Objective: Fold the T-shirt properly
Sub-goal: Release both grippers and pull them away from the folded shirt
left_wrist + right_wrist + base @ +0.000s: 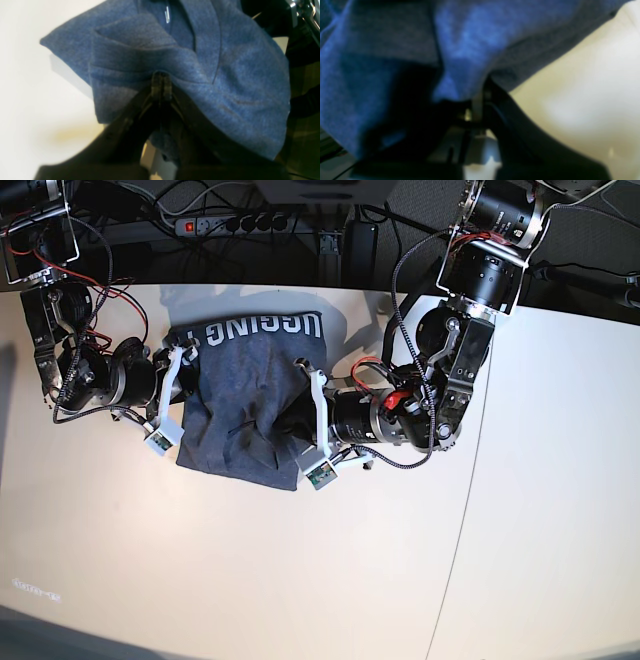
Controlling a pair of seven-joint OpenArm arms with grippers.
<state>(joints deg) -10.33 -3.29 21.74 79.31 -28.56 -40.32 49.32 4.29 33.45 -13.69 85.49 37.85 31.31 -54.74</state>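
The T-shirt lies toward the far left of the pale surface, partly folded, with a band of white lettering showing along its far edge. Both arms hold it from opposite sides: the left pincer is pressed together on a bunched fold of the blue-grey cloth, and the right pincer is likewise pinching an edge of the fabric, though that view is blurred. The step in hand looks like carrying a held edge over to make a fold. To do it well, both pincers should travel together at the same height, keeping the cloth taut between them so no slack bunches, then lay the edge down squarely before letting go.
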